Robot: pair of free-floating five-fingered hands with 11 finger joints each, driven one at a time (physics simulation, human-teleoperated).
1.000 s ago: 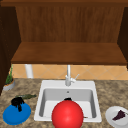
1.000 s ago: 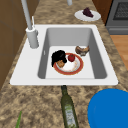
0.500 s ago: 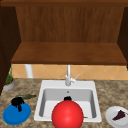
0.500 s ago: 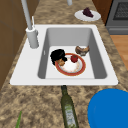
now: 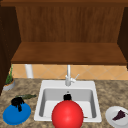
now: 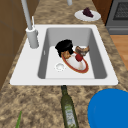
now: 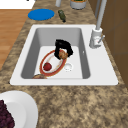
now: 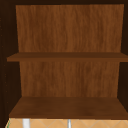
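1. Sitting on the upper edge of the red-rimmed plate (image 6: 80, 67) in the sink (image 6: 103, 75), the brown bun (image 6: 66, 54) is in the right hand (image 6: 64, 47), whose fingers curl down over it in what looks like a light hold.
2. Seen from the left side, a small red fruit (image 6: 79, 57) lies at about 4 o'clock from the bun, and a brown bowl (image 6: 82, 50) at 2 o'clock, both close. A careless lift could knock the fruit rolling or nudge the bowl.
3. The plate seems to lean rather than lie flat. Pressing down on its rim could tip or slide it.
4. The drain (image 6: 59, 66) sits at 7 o'clock, so a dropped bun might land there.
5. The faucet (image 6: 31, 35) stands at 10 o'clock, and a wide swing risks striking it.
6. The left hand (image 5: 17, 102) hangs over the blue plate (image 5: 16, 115). Whether it is open or closed I cannot tell.
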